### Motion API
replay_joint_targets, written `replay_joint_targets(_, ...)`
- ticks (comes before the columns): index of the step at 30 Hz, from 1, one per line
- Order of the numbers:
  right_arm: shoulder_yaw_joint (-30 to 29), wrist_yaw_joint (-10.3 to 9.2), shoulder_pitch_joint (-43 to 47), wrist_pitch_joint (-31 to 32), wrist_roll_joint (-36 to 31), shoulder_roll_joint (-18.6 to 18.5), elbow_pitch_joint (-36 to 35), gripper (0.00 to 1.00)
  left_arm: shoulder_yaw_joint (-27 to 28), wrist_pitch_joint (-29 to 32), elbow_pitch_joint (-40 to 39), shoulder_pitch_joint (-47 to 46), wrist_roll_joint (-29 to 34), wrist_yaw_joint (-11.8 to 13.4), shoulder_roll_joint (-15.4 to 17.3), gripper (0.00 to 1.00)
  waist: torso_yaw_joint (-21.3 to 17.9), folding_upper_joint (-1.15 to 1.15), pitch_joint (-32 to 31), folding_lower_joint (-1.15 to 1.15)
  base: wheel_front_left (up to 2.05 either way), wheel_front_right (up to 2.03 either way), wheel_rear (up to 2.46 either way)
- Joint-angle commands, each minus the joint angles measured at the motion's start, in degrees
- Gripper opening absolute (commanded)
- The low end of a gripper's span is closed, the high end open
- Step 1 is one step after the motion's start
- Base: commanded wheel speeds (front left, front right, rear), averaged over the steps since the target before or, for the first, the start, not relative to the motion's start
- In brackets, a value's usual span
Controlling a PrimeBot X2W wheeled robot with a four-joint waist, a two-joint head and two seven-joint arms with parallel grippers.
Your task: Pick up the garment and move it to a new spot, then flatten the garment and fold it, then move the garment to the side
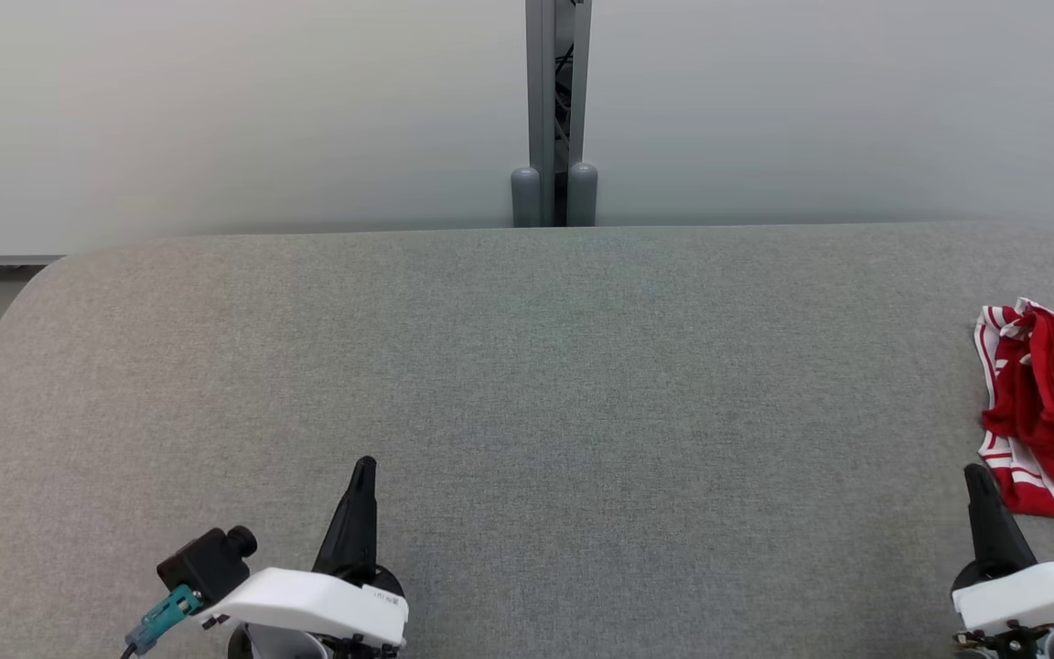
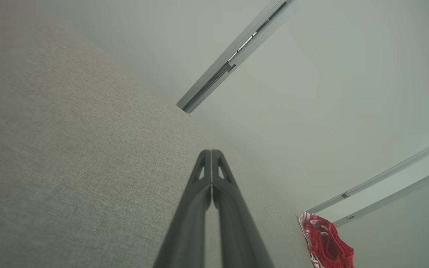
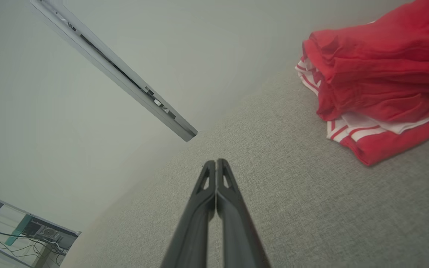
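Head view: the red garment [image 1: 1053, 412] lies bunched at the right edge of the table [image 1: 527, 384], just beside the right gripper [image 1: 980, 480] and far from the left gripper [image 1: 364, 471]. Left wrist view: jaws closed and empty, garment far off. Right wrist view: jaws closed and empty, the garment's white stripes up close.

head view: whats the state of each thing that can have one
garment: crumpled heap at the table's right side, not held
left end effector: shut, empty
right end effector: shut, empty, near the garment, not touching it
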Motion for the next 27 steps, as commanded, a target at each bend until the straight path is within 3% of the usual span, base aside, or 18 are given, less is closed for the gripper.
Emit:
replay_joint_targets(1,-1.5,0.0,-0.4,1.0,2.3,-0.3,-1.3,0.0,-0.4,0.1,-0.3,-2.4,-2.2,-0.5,0.1,0.0,-0.1,0.0,0.0,0.0,0.0,0.0,0.0)
replay_joint_targets(27,-11.5,0.01,1.7,8.8,19.0,0.2,-4.6,0.0,-3.9,1.2,2.8,-7.9,-18.6,-2.8,0.1,0.0,-1.2,0.0,0.1,0.0,0.0,0.0,0.0)
